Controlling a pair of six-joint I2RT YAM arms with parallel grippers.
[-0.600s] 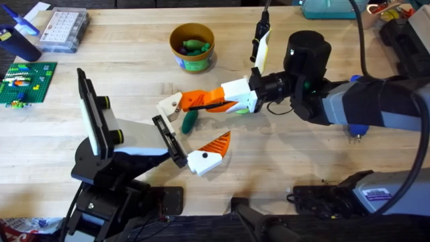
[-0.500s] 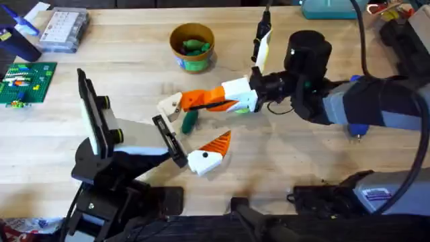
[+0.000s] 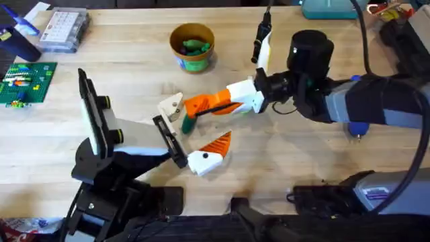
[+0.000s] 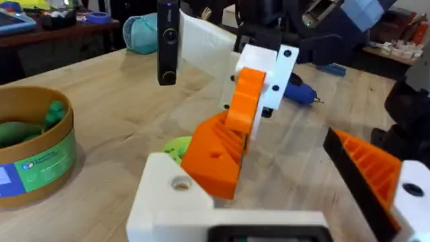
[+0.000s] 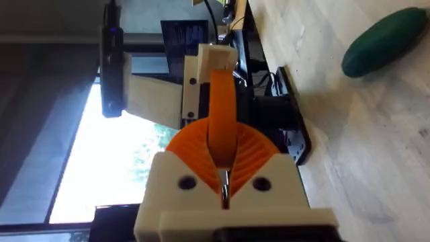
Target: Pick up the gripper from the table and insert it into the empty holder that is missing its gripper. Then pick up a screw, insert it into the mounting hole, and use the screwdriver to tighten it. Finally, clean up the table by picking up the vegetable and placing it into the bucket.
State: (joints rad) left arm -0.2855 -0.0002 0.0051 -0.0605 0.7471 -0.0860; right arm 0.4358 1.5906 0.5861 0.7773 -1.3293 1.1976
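Right hand (image 3: 195,107) clamping loose gripper (image 3: 171,105), carrying it well above tabletop (image 3: 302,168) toward holder (image 3: 169,141). Left hand open. Insertion, screw, vegetable (image 3: 189,122) below gripper, bucket (image 3: 192,47): all pending.

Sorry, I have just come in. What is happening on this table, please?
The right gripper has reached across to the middle of the table and is closed on the gripper, the small orange finger piece. The holder on the left arm is close by and not yet filled. The vegetable lies on the wood below the held piece, not in the bucket farther back.
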